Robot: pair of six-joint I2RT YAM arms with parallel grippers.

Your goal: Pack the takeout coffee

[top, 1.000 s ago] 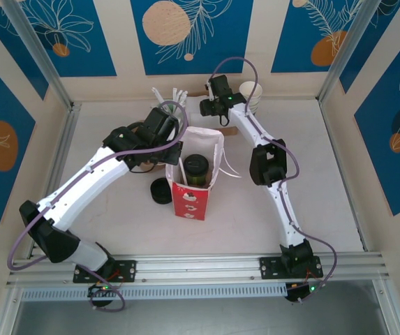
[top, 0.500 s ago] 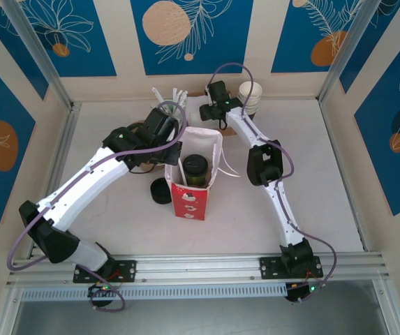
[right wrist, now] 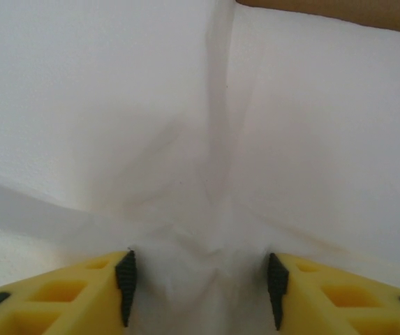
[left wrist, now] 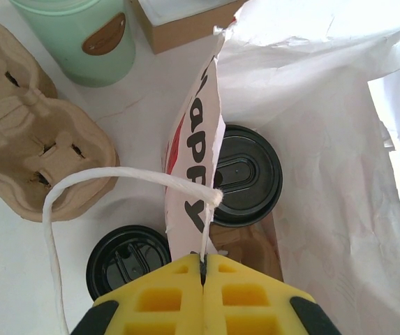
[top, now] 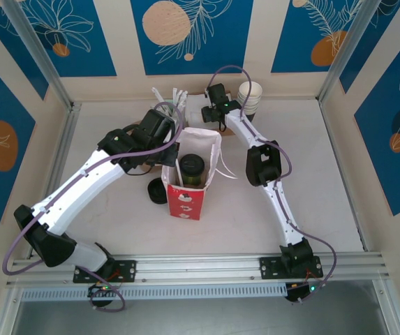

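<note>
Top external view: your small dark paper cup with round black plastic lid stands upright, long axis vertical, lid skyward, inside the red-and-white paper bag. Left wrist view gives you the lid's moulded top and the left gripper pinched shut on the bag's rim. Right wrist view gives you the right gripper, fingers apart astride puckered white paper, grip unclear.

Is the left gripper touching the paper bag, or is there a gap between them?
Touching. The left wrist view shows the left gripper with its fingers shut on the paper bag rim.
</note>
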